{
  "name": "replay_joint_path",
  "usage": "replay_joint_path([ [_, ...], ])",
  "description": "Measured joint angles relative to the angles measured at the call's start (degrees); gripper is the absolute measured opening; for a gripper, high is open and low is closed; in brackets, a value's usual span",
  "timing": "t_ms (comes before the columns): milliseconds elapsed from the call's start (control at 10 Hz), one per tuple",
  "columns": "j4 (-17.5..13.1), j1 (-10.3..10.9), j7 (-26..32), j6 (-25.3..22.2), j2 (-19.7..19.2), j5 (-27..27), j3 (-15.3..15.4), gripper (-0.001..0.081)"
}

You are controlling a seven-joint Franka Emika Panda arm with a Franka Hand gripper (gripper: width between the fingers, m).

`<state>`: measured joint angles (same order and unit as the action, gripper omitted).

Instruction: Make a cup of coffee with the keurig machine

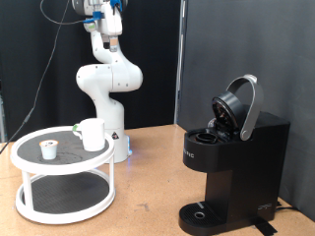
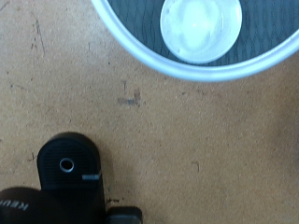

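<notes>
Hovering: tool [image 1: 106,22] high above desk [image 1: 148,187], grip state can't tell.
Cup [image 1: 92,134]: on tray [image 1: 30,157]; glossy, stiff, breakable, prob. light; grab by rim/wall.
Keurig [image 1: 234,162]: lid up.

White two-tier round stand [image 1: 30,155] at left on brown table [image 1: 148,167]; small brown-topped pod [image 1: 48,148] on its upper tier.

The white Franka arm [image 1: 106,74] rises from its base left of centre in the exterior view, elbow bulging rightward, its wrist and gripper [image 1: 102,14] raised to the frame's top edge, the fingers just below it and unseen in the wrist view.
</notes>
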<state>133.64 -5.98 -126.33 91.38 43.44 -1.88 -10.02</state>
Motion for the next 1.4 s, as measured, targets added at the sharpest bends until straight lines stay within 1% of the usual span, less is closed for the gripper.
replay_joint_path([
  [300,0.5,-2.0,4.0,2.4,-0.5,-4.7,-3.8,0.0734],
  [600,-0.6,-3.2,7.2,3.3,-3.1,-6.8,-8.2,0.0734],
  [700,-1.7,-3.3,7.6,3.0,-4.8,-6.9,-8.7,0.0734],
  [1000,-1.4,-3.3,8.4,3.5,-4.7,-6.5,-9.2,0.0734],
  [1200,0.3,-3.4,9.9,4.0,-4.8,-7.7,-10.5,0.0734],
  [1300,1.8,-3.5,10.7,5.6,-5.1,-9.2,-11.4,0.0734],
  [1400,3.6,-3.8,10.9,8.1,-5.6,-10.3,-12.3,0.0734],
])
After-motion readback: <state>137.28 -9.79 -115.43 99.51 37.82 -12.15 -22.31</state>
